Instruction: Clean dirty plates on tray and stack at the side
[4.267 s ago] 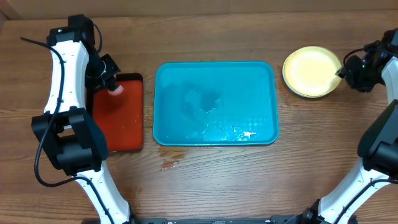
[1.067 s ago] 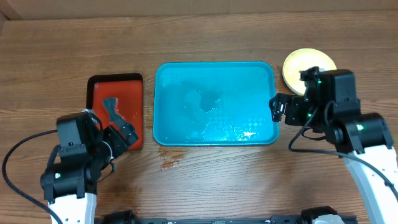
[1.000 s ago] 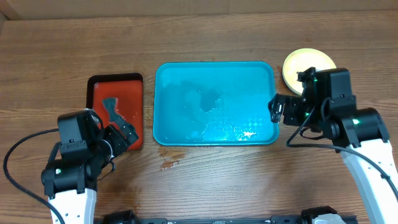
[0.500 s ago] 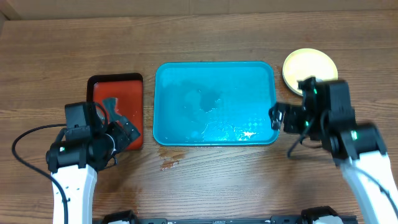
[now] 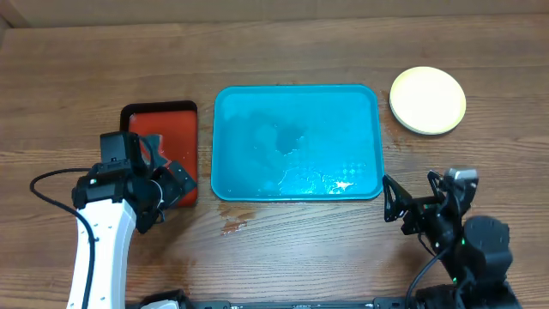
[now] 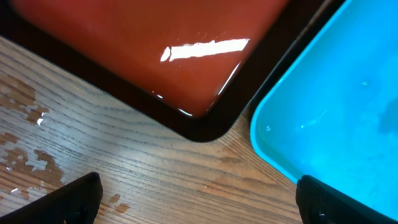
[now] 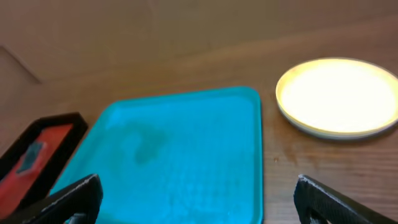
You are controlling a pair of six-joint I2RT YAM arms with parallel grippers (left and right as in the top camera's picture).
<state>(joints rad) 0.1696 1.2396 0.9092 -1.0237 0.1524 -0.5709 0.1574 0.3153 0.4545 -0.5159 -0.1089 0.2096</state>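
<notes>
The turquoise tray (image 5: 296, 142) lies in the middle of the table, wet and with nothing on it; it also fills the near part of the right wrist view (image 7: 180, 155). A pale yellow plate (image 5: 427, 99) rests on the wood to the right of the tray, off it, seen too in the right wrist view (image 7: 339, 96). My left gripper (image 5: 176, 182) hangs open over the red tray's front right corner, holding nothing. My right gripper (image 5: 410, 203) stands open near the front right, short of the tray's corner, also holding nothing.
A red tray (image 5: 161, 129) with a black rim sits left of the turquoise one, a small grey thing (image 7: 34, 151) lying in it. Water spots (image 5: 233, 227) mark the wood in front of the tray. In the left wrist view the red tray's corner (image 6: 186, 62) and the turquoise rim (image 6: 273, 143) nearly touch.
My right arm has drawn back from beside the plate to the front right of the table, uncovering the plate. My left arm has moved toward the front. Both grippers stay open.
</notes>
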